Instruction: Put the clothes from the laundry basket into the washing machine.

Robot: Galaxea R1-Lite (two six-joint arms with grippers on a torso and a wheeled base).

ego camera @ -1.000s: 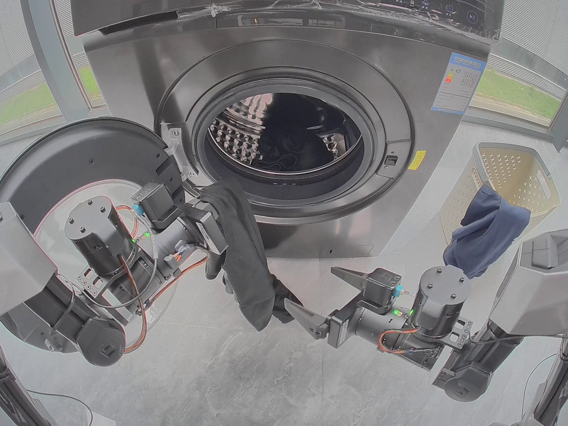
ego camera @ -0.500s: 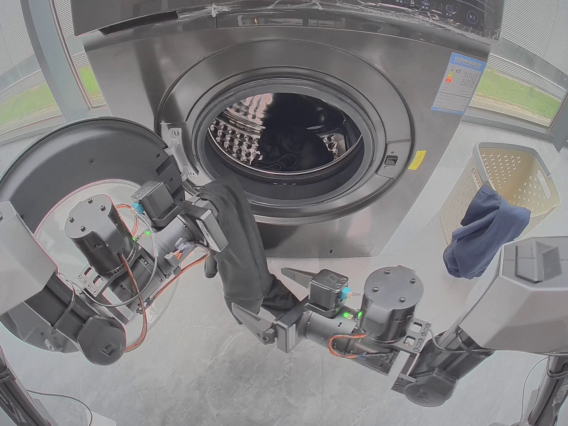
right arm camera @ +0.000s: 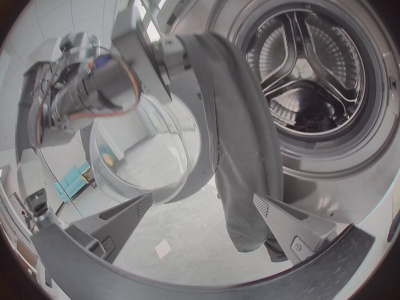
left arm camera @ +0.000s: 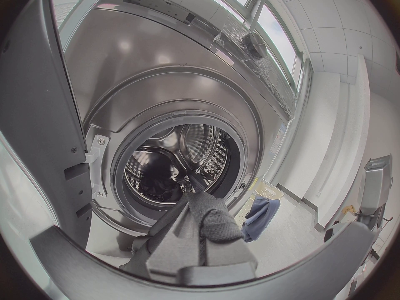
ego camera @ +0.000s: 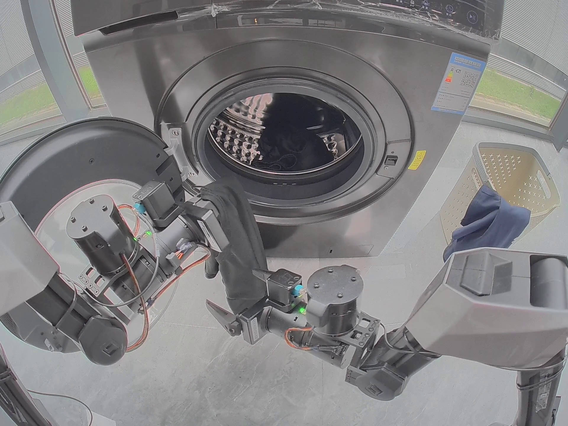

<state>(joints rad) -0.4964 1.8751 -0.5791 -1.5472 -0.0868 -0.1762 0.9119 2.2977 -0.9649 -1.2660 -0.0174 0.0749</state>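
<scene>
1. Washing machine door (ego camera: 77,155): round and dark-framed, swung fully open at the far left, hinged on the left of the opening.
2. Left gripper (ego camera: 210,209): held just in front of the lower left rim of the opening, jaws pressed together on the top fold of a black garment.
3. Black garment (ego camera: 239,249): draped over the left gripper and hanging straight down toward the floor, outside the drum, its lower end loose.
4. Right gripper (ego camera: 234,291): low down at the garment's hanging end, jaws spread wide. One finger (right arm camera: 271,213) lies against the cloth, the other finger stands apart from it, and nothing is pinched.
5. Washing machine (ego camera: 378,72): grey front-loader in the centre, with the drum (ego camera: 284,131) open and dark clothes (ego camera: 290,146) lying at its bottom.
6. Laundry basket (ego camera: 520,167): beige and perforated, standing on the floor just beside the machine's right front corner.
7. Blue garment (ego camera: 488,223): draped over the basket's near rim, hanging down its outside.
</scene>
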